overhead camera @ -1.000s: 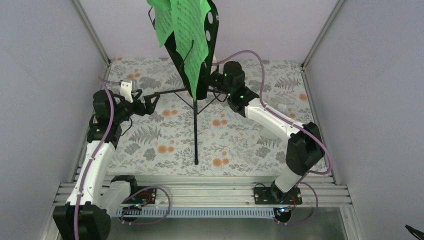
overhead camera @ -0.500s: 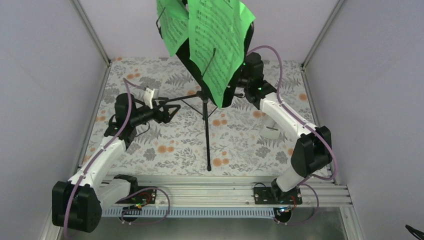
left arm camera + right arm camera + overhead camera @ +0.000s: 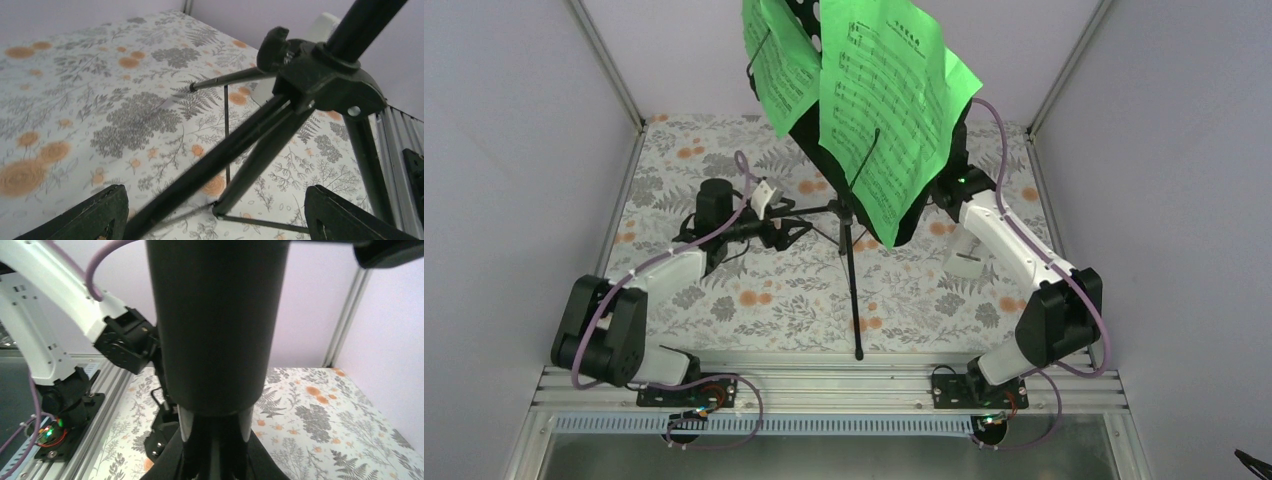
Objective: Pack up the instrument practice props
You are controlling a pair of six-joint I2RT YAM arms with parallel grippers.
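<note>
The music stand (image 3: 845, 212) stood near the middle of the top view on the floral worktop (image 3: 754, 290). One tripod leg ran down towards the lower centre of the frame and another reached left. Its black desk (image 3: 816, 148) rose to the top edge, tilted, with the bright green sheet-music pages (image 3: 894, 100) spread across it and hanging past its right side.

In the left wrist view the left gripper (image 3: 215, 196) was spread wide. One finger sat at the lower left corner and the other at the lower right. The stand's legs passed through the gap between them, and neither finger touched a leg. The tripod hub with its knob filled the upper right of that view.

The right arm reached up behind the desk at the upper right of the top view, so its gripper was hidden there. In the right wrist view the right gripper (image 3: 212, 460) appeared clamped on the stand's black column at the bottom centre, though black on black made the contact hard to read.

The small white metronome (image 3: 965, 257) sat on the worktop right of centre, just beside the right arm's white link.
</note>
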